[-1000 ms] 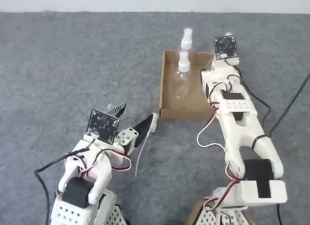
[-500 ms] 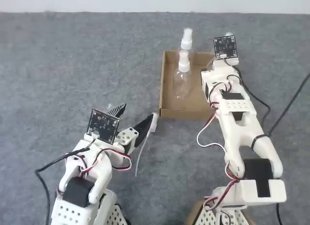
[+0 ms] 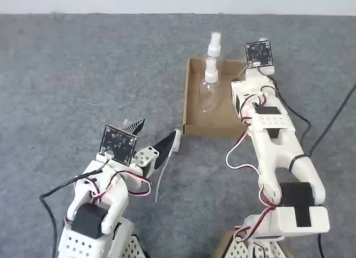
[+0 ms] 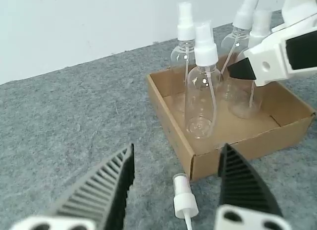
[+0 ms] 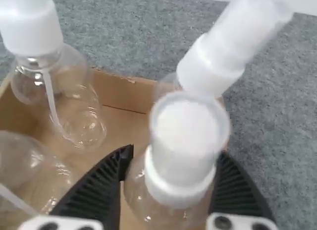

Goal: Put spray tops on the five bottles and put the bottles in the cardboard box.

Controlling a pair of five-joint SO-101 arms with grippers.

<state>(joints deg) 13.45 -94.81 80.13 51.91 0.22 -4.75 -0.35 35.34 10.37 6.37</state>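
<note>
My right gripper (image 5: 171,188) hangs over the right side of the cardboard box (image 3: 192,124), open, its fingers on either side of an upright clear bottle (image 5: 178,155) with a white spray top. Other capped bottles (image 3: 208,91) stand in the box (image 4: 233,141), one (image 5: 228,46) leaning behind the straddled one. A loose spray top (image 3: 176,140) with its tube lies on the grey mat just outside the box's near left corner. My left gripper (image 4: 176,165) is open just to the left of that top (image 4: 184,202), with nothing in it.
Grey carpet-like mat (image 3: 83,74) covers the table, with bare room to the left of the box. The right arm (image 3: 272,135) stretches along the right side, with cables (image 3: 334,122) trailing off to the right.
</note>
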